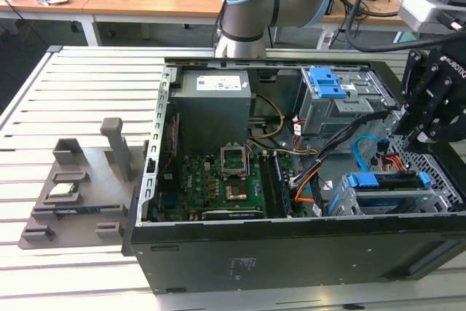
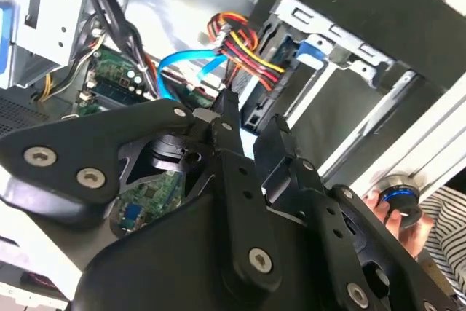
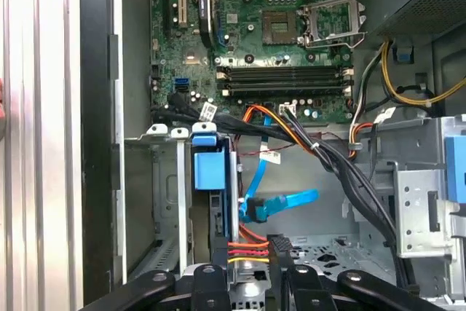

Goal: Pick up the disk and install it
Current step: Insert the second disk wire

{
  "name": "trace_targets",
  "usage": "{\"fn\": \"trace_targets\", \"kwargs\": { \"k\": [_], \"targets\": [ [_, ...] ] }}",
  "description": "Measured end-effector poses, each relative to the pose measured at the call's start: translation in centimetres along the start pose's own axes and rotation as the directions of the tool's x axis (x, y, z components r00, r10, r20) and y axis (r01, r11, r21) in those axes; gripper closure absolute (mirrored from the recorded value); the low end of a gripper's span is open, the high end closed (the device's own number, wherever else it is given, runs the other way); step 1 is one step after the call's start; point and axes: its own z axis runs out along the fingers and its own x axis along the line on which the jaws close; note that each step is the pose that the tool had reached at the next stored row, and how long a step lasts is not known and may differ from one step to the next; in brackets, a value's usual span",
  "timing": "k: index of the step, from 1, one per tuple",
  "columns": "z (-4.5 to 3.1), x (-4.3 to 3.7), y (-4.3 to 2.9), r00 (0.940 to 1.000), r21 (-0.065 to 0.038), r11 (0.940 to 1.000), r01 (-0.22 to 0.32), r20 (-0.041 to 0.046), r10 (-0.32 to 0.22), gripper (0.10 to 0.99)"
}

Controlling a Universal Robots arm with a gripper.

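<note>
**Task status.** The disk [image 1: 386, 180] is not in the gripper [image 1: 421, 135]. In the exterior view it sits edge-on in the lower drive cage [image 1: 437, 198], at the corner of the computer case [image 1: 291, 253] on the exterior view's right. Its blue frame shows along the top of the cage. In the first wrist view the blue end of the disk [image 3: 207, 169] stands in the cage slot, level with the cage rails. From this, picking up and inserting appear to be done. Whether the disk is fully latched, or cabled, cannot be told: the blue data cable [image 3: 280, 205] and the red-and-yellow power leads [image 3: 244, 253] lie just beside the cage.

**Fingers.** The gripper hangs over the open case, above and near the lower cage. In the second wrist view the fingers [image 2: 233, 165] stand partly open with a narrow gap, and nothing is held between them.

**Surface.** The case lies on its side, cover off, on a slatted metal table [image 1: 80, 100]. The circuit board [image 1: 218, 180], the power supply [image 1: 215, 103] and an upper cage with a blue latch [image 1: 328, 85] are exposed. A grey parts holder [image 1: 80, 187] rests on the table, right beside the case on the exterior view's left, and carries a small square chip [image 1: 62, 190].

**Room.** Wooden desks [image 1: 145, 1] with cables stand behind the table. A person's hand [image 2: 397, 216] is near the table edge in the second wrist view.
</note>
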Motion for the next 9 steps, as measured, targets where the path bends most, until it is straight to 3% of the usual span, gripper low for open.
{"fn": "trace_targets", "kwargs": {
  "k": [3, 9],
  "targets": [
    [0.28, -0.4, 0.69, 1.0, 0.0, 1.0, 0.001, -0.0002, -0.001, 0.725],
    [0.89, -0.34, 2.12, 0.9998, 0.0, 0.9998, 0.018, -0.0009, -0.018, 0.725]
  ]
}}
